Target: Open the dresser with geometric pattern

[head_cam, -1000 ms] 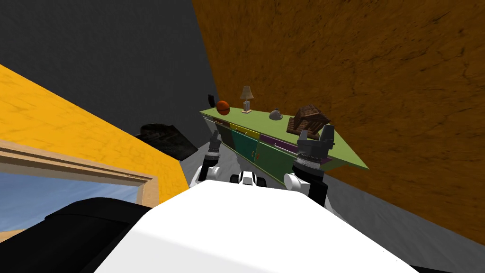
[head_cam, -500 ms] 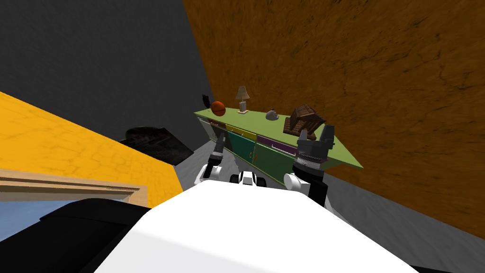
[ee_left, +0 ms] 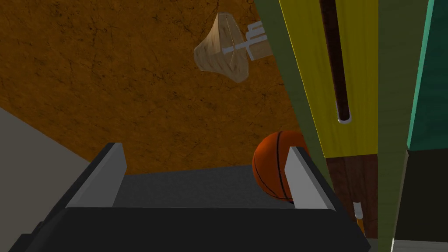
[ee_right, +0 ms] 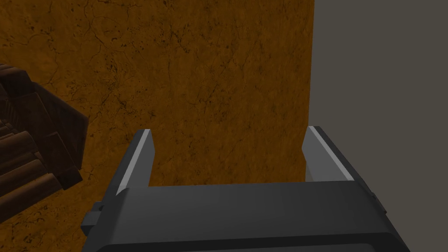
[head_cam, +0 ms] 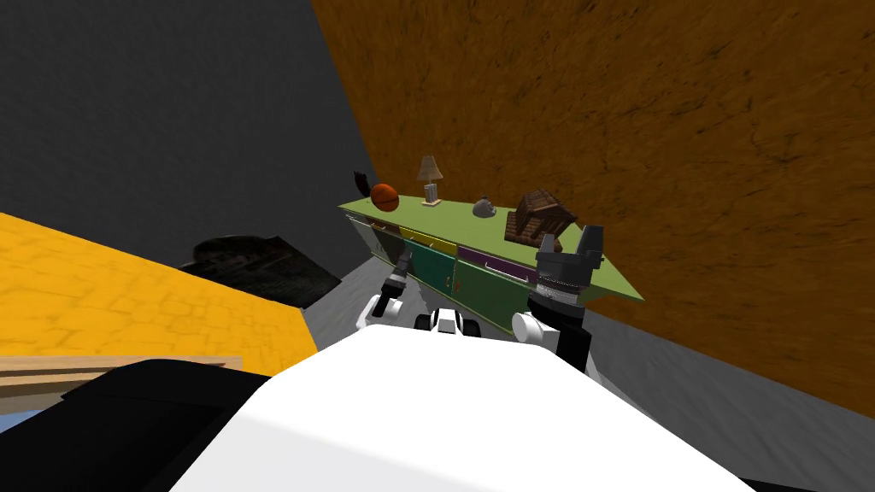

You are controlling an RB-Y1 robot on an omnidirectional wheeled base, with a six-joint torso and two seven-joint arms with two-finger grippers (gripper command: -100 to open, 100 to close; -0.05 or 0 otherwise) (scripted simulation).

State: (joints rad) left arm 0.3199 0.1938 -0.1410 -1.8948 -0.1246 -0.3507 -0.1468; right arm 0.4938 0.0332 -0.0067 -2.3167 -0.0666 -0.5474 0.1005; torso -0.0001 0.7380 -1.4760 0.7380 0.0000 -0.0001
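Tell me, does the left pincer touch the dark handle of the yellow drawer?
Apart. In the left wrist view, the open left pincer lies short of the handle; yellow drawer front shows between them.

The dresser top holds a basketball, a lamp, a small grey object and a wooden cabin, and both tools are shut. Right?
No: both tools are open. The left wrist view shows the left tool with fingers well apart, the right wrist view the same for the right tool. The dresser items are as listed.

Left gripper point(ee_left: 204, 148) and right gripper point(ee_right: 229, 132), fingers apart.
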